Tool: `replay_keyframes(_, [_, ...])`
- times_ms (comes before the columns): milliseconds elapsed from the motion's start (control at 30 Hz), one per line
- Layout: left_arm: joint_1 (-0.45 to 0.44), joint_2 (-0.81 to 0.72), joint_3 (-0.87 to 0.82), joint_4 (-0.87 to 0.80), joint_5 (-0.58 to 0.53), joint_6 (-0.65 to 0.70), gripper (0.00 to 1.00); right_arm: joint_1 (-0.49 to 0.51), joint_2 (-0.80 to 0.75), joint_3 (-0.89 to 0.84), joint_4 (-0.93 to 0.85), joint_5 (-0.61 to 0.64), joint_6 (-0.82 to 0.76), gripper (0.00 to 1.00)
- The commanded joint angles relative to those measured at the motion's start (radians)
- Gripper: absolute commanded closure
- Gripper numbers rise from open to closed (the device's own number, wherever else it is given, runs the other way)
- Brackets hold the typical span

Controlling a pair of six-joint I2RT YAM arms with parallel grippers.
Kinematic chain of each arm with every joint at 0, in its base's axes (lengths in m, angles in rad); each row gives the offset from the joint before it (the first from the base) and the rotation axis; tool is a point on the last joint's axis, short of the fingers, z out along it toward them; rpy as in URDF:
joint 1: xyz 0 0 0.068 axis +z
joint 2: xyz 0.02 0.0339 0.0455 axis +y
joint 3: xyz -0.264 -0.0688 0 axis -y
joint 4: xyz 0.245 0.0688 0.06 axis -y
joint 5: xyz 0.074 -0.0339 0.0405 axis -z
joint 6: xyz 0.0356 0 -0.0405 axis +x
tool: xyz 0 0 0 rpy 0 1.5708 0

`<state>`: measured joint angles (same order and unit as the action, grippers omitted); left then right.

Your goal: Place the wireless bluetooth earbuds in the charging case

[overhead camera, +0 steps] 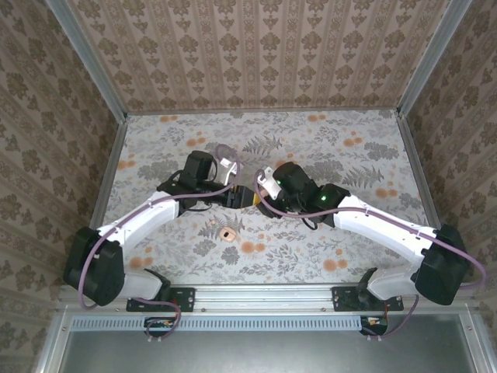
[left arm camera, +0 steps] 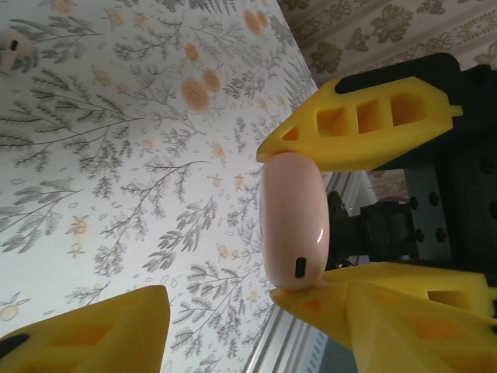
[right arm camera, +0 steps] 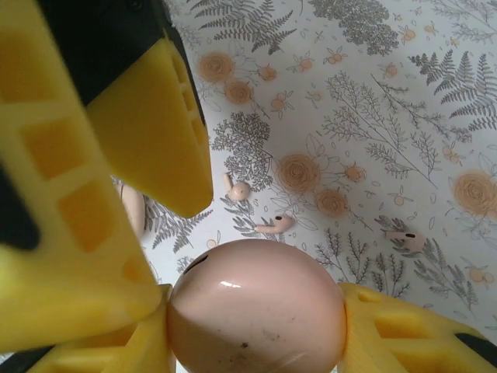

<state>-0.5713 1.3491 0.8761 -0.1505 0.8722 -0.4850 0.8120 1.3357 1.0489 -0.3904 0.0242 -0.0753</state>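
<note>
The salmon-pink charging case [right arm camera: 256, 311] is pinched between the two yellow fingers of my right gripper [right arm camera: 256, 326], held above the table. From the left wrist it shows edge-on [left arm camera: 293, 221], port slot facing the camera. My left gripper [left arm camera: 241, 311] stands open next to it; its left finger [left arm camera: 93, 334] is well away from the case. Both grippers meet at mid-table [overhead camera: 245, 198]. Pink earbuds lie loose on the floral tabletop: one [right arm camera: 276, 225], another [right arm camera: 237, 189] and a third [right arm camera: 408, 241].
The floral table [overhead camera: 349, 155] is walled by patterned panels at the back and sides. A small pink piece [overhead camera: 227, 233] lies just in front of the grippers. A metal rail [overhead camera: 264, 299] runs along the near edge.
</note>
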Motion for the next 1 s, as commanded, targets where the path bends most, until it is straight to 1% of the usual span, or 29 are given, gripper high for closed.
replay_keyframes(0, [-0.007, 0.010, 0.025, 0.068, 0.022, -0.064, 0.41, 0.006, -0.019, 0.002, 0.057, -0.044, -0.059, 0.57])
replay_keyframes(133, [-0.009, 0.014, 0.018, 0.123, 0.046, -0.102, 0.43, 0.007, -0.011, 0.008, 0.057, -0.057, -0.055, 0.57])
replay_keyframes(400, [-0.011, 0.037, 0.014, 0.159, 0.077, -0.143, 0.43, 0.007, 0.001, 0.013, 0.065, -0.075, -0.055, 0.58])
replay_keyframes(533, [-0.019, 0.050, 0.013, 0.163, 0.085, -0.155, 0.46, 0.006, 0.005, 0.020, 0.067, -0.070, -0.060, 0.58])
replay_keyframes(600, [-0.019, 0.049, 0.013, 0.160, 0.084, -0.158, 0.52, 0.006, 0.007, 0.023, 0.066, -0.066, -0.059, 0.57])
replay_keyframes(733, [-0.015, 0.044, 0.024, 0.134, 0.067, -0.142, 0.68, 0.005, 0.008, 0.024, 0.072, -0.040, -0.044, 0.55])
replay_keyframes(833, [-0.006, 0.039, 0.030, 0.136, 0.050, -0.144, 0.77, -0.003, 0.003, 0.023, 0.075, -0.026, -0.027, 0.52])
replay_keyframes(900, [-0.001, 0.038, 0.032, 0.147, 0.045, -0.150, 0.81, -0.012, -0.005, 0.022, 0.079, -0.027, -0.011, 0.48])
replay_keyframes(967, [0.011, 0.032, 0.035, 0.169, 0.033, -0.159, 0.84, -0.026, -0.015, 0.023, 0.083, -0.037, 0.012, 0.39])
